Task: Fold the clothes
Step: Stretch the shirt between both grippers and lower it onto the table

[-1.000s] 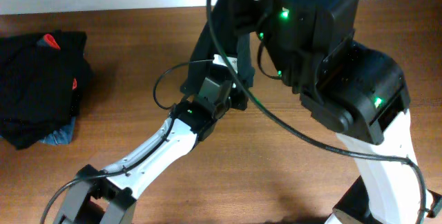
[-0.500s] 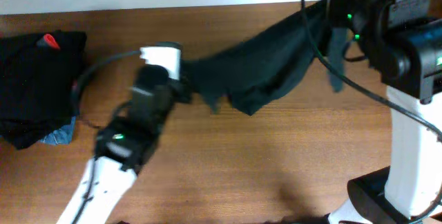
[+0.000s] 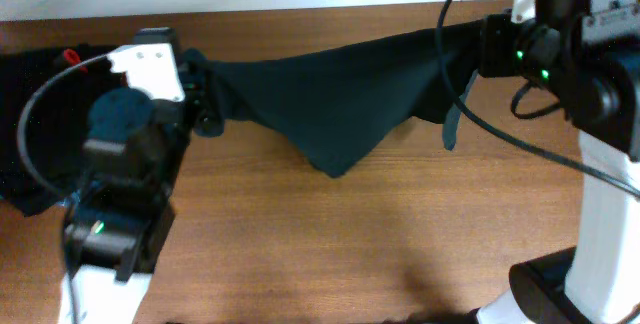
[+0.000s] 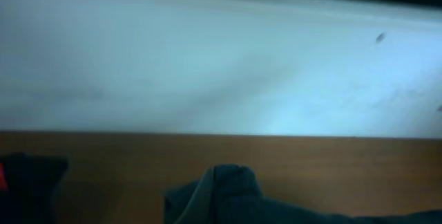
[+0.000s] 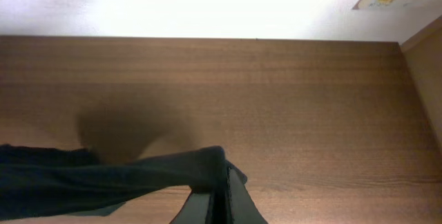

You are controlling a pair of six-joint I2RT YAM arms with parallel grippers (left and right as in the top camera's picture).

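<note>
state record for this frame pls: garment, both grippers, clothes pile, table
garment: black garment, unfolded, stretched between both grippers, middle sagging to a point
left gripper: shut on the garment's left end
right gripper: shut on the garment's right end
pile: pile of dark clothes with a red tag, far left, partly behind the left arm
surface: wooden table
contact: cannot tell whether the sagging point touches the table

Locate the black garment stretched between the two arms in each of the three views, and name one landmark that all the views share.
Overhead: the black garment spans the upper middle, held between the left gripper and the right gripper, sagging to a point.
Left wrist: a bunched fold at the bottom edge, centre to right.
Right wrist: along the bottom, left to centre.
Shared landmark: the brown wooden table.
</note>
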